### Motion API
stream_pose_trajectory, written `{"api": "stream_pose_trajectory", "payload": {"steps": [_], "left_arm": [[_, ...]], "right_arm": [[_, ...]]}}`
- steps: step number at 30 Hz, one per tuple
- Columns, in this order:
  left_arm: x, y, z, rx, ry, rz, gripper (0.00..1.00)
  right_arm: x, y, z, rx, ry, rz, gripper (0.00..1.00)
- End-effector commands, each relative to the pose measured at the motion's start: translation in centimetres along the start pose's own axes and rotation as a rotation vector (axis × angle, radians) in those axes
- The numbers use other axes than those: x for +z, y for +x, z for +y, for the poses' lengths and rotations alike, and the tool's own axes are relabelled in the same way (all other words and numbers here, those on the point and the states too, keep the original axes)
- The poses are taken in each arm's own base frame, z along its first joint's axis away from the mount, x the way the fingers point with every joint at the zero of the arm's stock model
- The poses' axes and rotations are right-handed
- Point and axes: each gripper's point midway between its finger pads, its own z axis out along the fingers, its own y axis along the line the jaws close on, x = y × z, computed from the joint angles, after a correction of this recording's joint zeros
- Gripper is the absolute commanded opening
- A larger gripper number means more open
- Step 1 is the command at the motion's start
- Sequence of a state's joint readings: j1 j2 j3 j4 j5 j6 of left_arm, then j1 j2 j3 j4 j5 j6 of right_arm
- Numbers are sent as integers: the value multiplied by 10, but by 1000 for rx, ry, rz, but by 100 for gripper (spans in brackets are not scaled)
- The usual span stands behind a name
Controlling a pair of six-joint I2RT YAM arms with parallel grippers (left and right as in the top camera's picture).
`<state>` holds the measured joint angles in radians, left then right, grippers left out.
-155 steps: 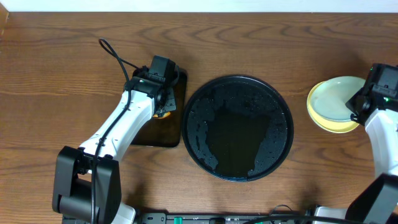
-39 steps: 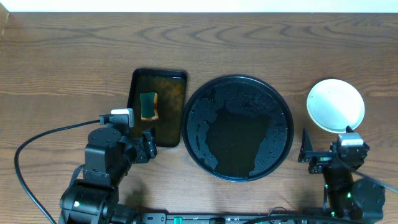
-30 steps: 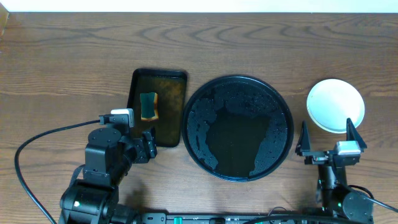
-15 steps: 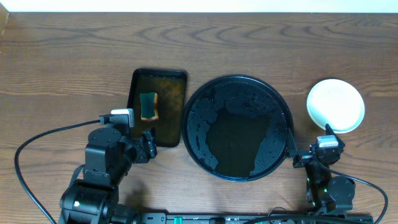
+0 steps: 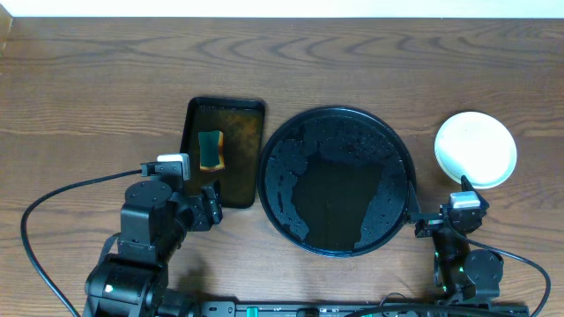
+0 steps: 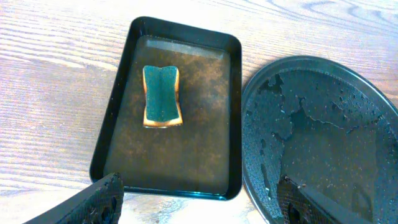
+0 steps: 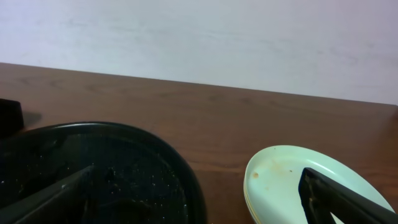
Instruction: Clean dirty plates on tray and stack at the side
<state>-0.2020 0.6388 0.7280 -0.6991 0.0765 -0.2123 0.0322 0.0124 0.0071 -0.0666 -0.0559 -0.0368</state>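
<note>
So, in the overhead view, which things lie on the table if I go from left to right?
Rectangular black tray with the sponge in it → round black tray → stack of plates.

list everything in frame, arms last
round tray: 1, glossy black, wet, centre of table, no plates on it
plates: 1 stack, top one pale mint, pale yellow rim beneath; count unclear; on the table right of the round tray
rectangular tray: 1, black, left of the round tray
sponge: 1, green over yellow, in the rectangular tray
table: 1, brown wood grain
cables: 2, black, looping at near left and near right
left hand: open, empty, near the rectangular tray
right hand: open, empty, near the plates
</note>
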Motion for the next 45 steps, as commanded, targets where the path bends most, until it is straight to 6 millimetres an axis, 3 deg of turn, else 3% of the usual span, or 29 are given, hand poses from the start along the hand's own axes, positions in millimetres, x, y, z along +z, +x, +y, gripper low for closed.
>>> {"api": "stream_pose_trajectory", "payload": {"steps": [1,18,25,31,38,45], "left_arm": [[0,1,-1,6,6,4,79],[0,7,1,6,-1,26,79],[-7,13,24,-39,-72,-15,79],[0,28,46,-93,-95,-139,79],[22,35,56,-90,-62,-333,79],[28,17,56,-55,-20,-584,79]], "right_arm": [[0,1,5,13,-20,2,99],[0,1,5,13,-20,2,99],[0,1,5,13,-20,2,99],[0,1,5,13,-20,2,99],[0,1,5,12,-20,2,99],[0,1,5,12,-20,2,99]]}}
